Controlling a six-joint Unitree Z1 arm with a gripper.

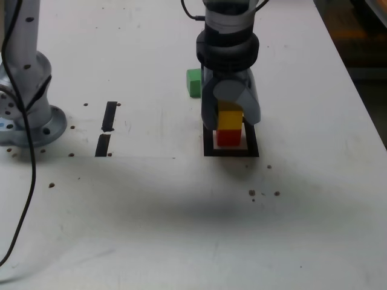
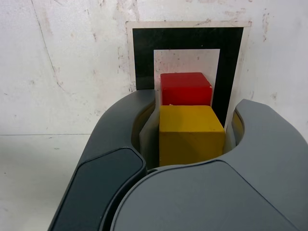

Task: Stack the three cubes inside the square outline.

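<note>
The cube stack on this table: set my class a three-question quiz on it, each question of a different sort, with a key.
1. True or false: the yellow cube sits between the jaws of the gripper.
2. Which cube lies inside the square outline, under the yellow one? A green, B red, C none.
3. Fill in: the green cube lies on the table, ____ the outline.

Key: 1 true; 2 B, the red cube; 3 outside.
</note>
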